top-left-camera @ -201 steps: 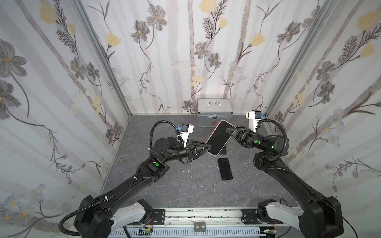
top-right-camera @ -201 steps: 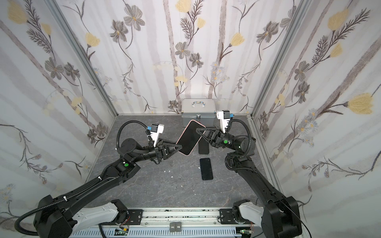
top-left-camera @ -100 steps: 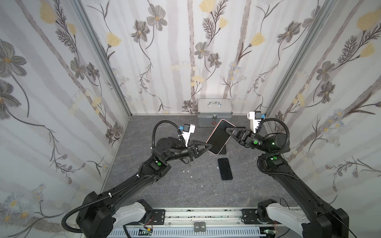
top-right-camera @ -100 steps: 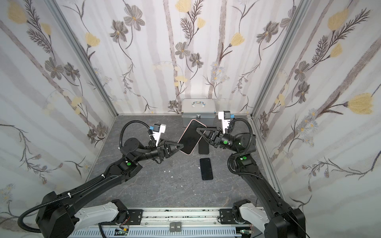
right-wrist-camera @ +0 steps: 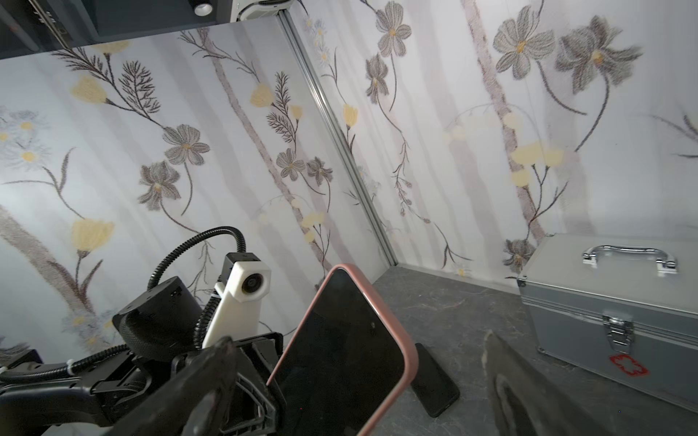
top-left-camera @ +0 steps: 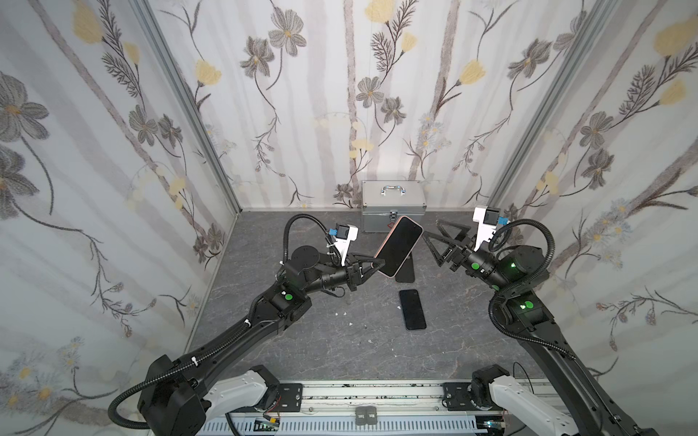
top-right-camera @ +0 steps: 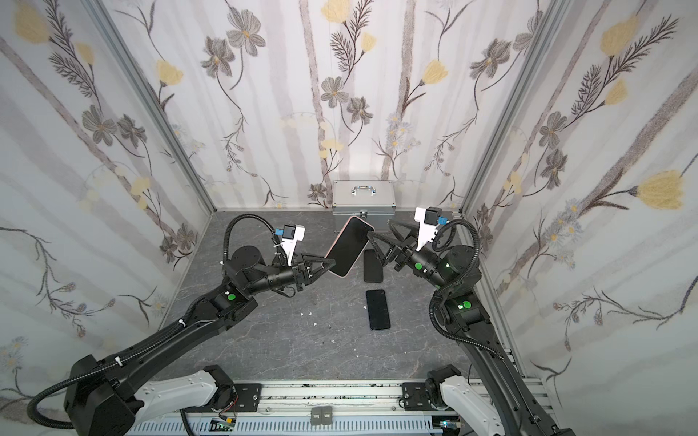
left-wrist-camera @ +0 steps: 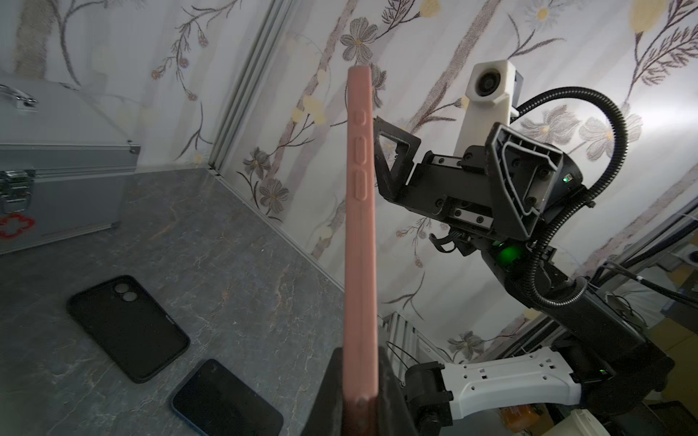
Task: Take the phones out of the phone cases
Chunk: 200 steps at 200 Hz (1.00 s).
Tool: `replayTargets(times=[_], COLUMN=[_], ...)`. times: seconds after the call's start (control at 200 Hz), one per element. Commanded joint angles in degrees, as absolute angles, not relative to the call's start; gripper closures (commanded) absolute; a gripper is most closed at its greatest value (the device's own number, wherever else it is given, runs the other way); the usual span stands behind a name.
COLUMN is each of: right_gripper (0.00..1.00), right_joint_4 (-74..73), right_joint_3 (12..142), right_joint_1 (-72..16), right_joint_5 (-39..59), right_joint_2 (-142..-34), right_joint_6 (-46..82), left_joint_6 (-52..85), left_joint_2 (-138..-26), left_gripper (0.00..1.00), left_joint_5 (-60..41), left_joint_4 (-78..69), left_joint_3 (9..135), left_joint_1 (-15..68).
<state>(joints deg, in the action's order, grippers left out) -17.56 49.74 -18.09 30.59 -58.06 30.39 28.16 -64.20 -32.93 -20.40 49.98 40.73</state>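
Phone [top-left-camera: 401,241] stays stuck in its pink case [left-wrist-camera: 360,226], pinched by my left fingers [left-wrist-camera: 325,396] alone, because my right fingers [right-wrist-camera: 528,400] just let go and spread wide.

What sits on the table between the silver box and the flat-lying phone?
A black phone case lies flat there, partly hidden behind the raised pink-cased phone in both top views.

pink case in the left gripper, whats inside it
A phone with a dark screen fills the pink case, which the left gripper clamps at its lower end. The case covers the phone's back and edges, so those cannot be seen.
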Motion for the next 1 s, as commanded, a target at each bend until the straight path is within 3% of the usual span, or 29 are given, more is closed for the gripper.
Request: replayTargets(times=[0.0, 0.12, 0.26, 0.6, 0.994], right_gripper=[0.00, 0.01, 0.13, 0.22, 0.34], right_joint_4=[-17.57, -7.43, 4.45, 11.88, 19.14], right_joint_3=[49.51, 55.54, 63.42, 71.43, 75.26], right_joint_1=[-18.13, -18.08, -17.89, -17.20, -17.93], right_joint_5=[27.09, 34.35, 44.24, 58.76, 61.63], right_joint_2=[-56.89, -58.04, -62.67, -70.61, -72.27], right_joint_6=[23.61, 13.58, 7.07, 8.47, 4.58], left_joint_6=[17.21, 12.42, 13.80, 7.17, 1.36], left_joint_2=[-62.18, -60.15, -58.41, -52.98, -52.67], left_gripper=[1.00, 1.00, 1.00, 1.00, 1.00], left_joint_5=[-28.93, -29.14, -30.75, -37.79, -41.41], left_joint_4=[-14.78, -10.91, -10.36, -7.29, -5.89], left_joint_3=[51.01, 51.27, 51.15, 49.90, 49.43], left_joint_1=[41.13, 40.99, 40.44, 39.90, 39.90])
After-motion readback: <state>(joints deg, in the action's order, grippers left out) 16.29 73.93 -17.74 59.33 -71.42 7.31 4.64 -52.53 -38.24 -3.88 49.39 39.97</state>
